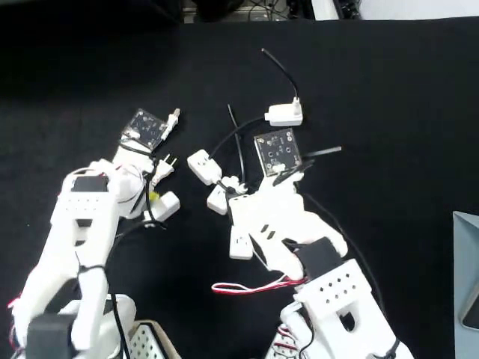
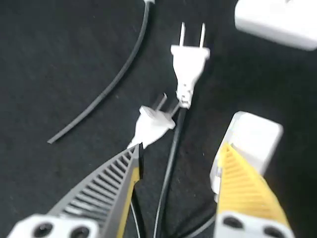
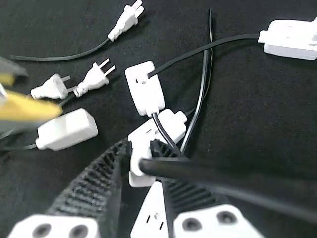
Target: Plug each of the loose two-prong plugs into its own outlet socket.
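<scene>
My left gripper (image 2: 177,154) stands open over a black cable. A white two-prong plug (image 2: 152,124) lies just past its grey finger, and a white outlet socket (image 2: 253,137) sits behind its yellow finger. A second plug (image 2: 189,60) lies farther out, prongs pointing away. My right gripper (image 3: 140,148) is shut on a white socket (image 3: 157,127) that has a black cord in it. Another socket (image 3: 145,88) lies just beyond. In the high view the left gripper (image 1: 153,187) is near a loose plug (image 1: 165,166), and the right gripper (image 1: 224,191) sits among the central sockets (image 1: 200,166).
Two small dark circuit boards (image 1: 146,127) (image 1: 278,149) are mounted on my grippers. A third plug (image 1: 174,120) rests beside the left board, and a white socket (image 1: 284,114) lies farther back. Black cables cross the middle. A grey object (image 1: 468,277) stands at the right edge.
</scene>
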`<act>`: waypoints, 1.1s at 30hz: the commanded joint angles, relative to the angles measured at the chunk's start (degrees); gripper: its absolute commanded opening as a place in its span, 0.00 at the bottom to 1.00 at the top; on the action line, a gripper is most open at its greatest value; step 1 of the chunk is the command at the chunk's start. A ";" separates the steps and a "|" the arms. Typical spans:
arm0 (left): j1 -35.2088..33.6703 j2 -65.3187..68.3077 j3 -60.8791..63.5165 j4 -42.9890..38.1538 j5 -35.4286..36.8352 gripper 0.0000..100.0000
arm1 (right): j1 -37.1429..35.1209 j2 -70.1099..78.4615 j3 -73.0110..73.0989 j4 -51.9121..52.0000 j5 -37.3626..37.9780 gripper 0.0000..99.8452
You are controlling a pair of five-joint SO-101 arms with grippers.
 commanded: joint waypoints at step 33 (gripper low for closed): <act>17.01 -13.54 16.66 2.46 7.47 0.31 | 0.88 -0.84 -0.40 -0.88 0.44 0.01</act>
